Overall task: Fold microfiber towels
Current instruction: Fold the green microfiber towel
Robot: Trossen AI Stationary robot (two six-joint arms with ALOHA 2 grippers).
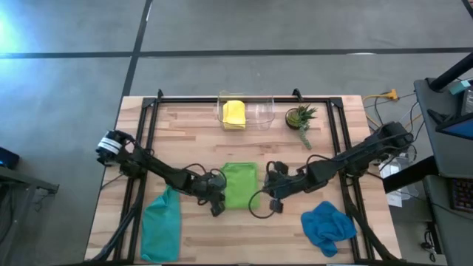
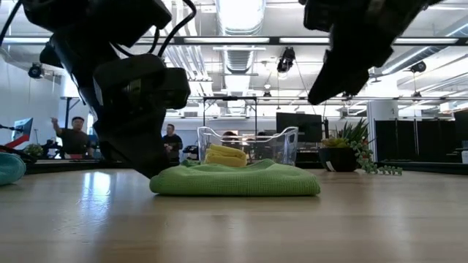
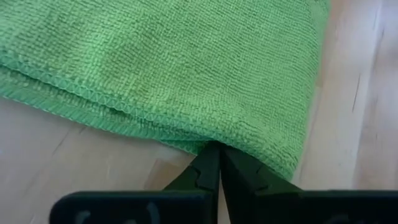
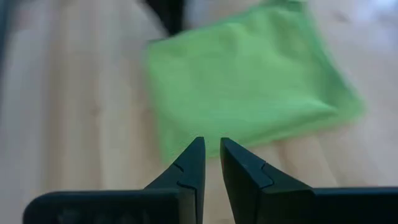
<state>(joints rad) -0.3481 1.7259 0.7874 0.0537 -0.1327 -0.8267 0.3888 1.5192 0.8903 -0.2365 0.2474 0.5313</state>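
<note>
The lime green towel [image 1: 239,185] lies folded mid-worktop [image 1: 192,125]: soft, light, limp, best taken by a hem corner. My left hand [image 3: 214,163] is pinched shut at its near hem; whether it has cloth I can't tell. My right hand [image 4: 211,158], narrowly parted and empty, hovers just beside it. Teal towel [image 1: 161,222], blue towel [image 1: 327,225], the clear bin [image 1: 260,112] with the yellow towel [image 1: 234,113] and the potted plant [image 1: 301,118] sit well clear.

one towel [image 1: 239,185] mid-table, another [image 1: 234,114] in bin [image 1: 262,112]
</note>
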